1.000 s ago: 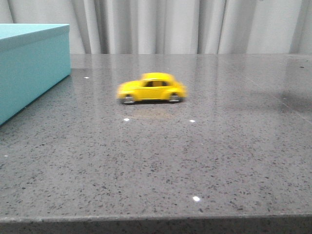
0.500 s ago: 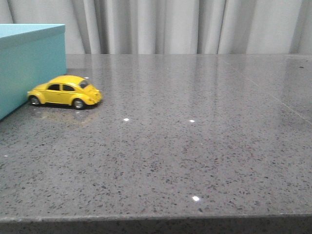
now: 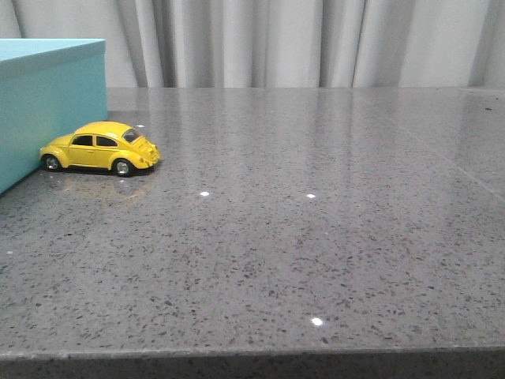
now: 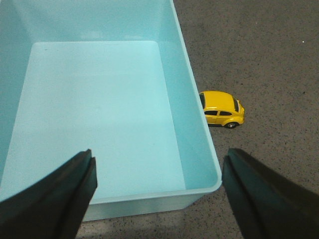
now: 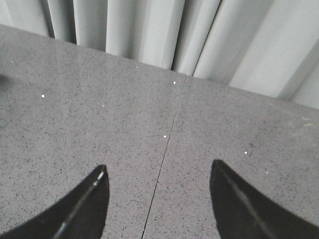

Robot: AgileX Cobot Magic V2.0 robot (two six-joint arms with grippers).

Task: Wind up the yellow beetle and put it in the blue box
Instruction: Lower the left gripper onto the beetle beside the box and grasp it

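The yellow beetle [image 3: 100,148] stands on its wheels on the grey table, its nose against the side of the blue box [image 3: 47,103] at the far left. In the left wrist view the yellow beetle [image 4: 222,109] sits just outside the wall of the blue box [image 4: 197,129], whose inside is bare and has no lid on it. My left gripper [image 4: 158,172] hangs open above the box's near end, nothing between its fingers. My right gripper [image 5: 157,174] is open over bare table, away from both things. Neither gripper shows in the front view.
The speckled grey table [image 3: 316,237] has a thin seam [image 5: 167,149] running across it under my right gripper. Pale curtains [image 3: 276,39] close off the far edge. The table's front edge [image 3: 252,355] lies near the camera.
The beetle has rolled left across the table from the middle to the box, then settled a little closer against its side.
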